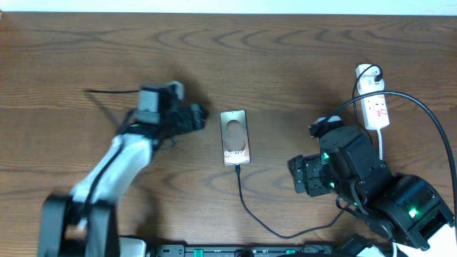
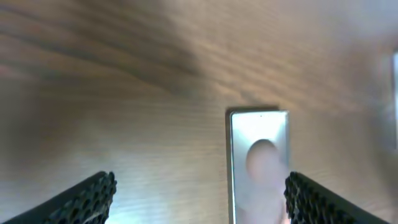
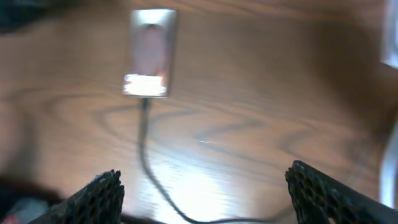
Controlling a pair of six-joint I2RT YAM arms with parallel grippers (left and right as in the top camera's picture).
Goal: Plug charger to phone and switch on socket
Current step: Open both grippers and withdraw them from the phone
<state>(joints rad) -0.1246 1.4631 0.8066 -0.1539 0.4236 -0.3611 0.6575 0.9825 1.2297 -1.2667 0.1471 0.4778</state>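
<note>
The phone [image 1: 234,137] lies flat at the table's middle, its "Galaxy" end toward the front. The charger cable [image 1: 250,210] runs from the phone's front end down and right; its plug sits at the phone's port. The white socket strip [image 1: 374,106] lies at the far right. My left gripper [image 1: 202,116] is open and empty, just left of the phone's far end; the phone shows in the left wrist view [image 2: 258,162]. My right gripper [image 1: 300,175] is open and empty, right of the phone; its blurred view shows the phone [image 3: 151,53] and the cable [image 3: 144,155].
A white adapter [image 1: 367,72] with a black cord is plugged in at the strip's far end. A thick black cable [image 1: 435,128] arcs over the right side. A black bar [image 1: 235,250] runs along the front edge.
</note>
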